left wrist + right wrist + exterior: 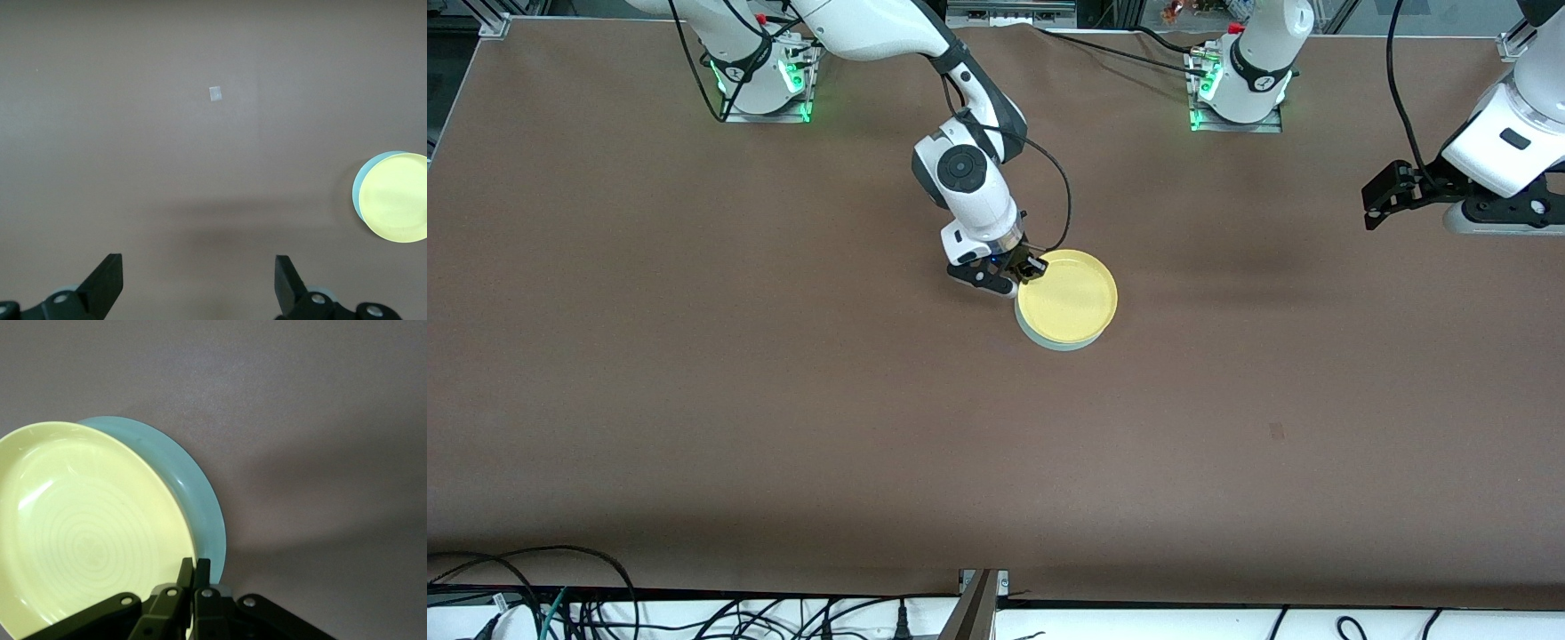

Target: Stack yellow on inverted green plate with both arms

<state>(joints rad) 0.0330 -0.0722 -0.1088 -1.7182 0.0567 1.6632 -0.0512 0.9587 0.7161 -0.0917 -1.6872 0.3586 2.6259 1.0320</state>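
The yellow plate [1068, 297] lies right way up on the upside-down pale green plate [1049, 340] in the middle of the table; only a thin green edge shows under it. In the right wrist view the yellow plate [80, 527] covers most of the green plate [193, 493]. My right gripper [1030, 267] is shut on the yellow plate's rim, on its side toward the right arm's base; it shows in the right wrist view [195, 568]. My left gripper [1380, 197] is open and empty, up in the air over the left arm's end of the table. In its wrist view [199, 280] both plates [395, 197] show far off.
The brown table [783, 400] carries a small pale mark [1277, 431] toward the left arm's end, nearer to the front camera than the plates. Cables lie along the table's front edge [694, 613].
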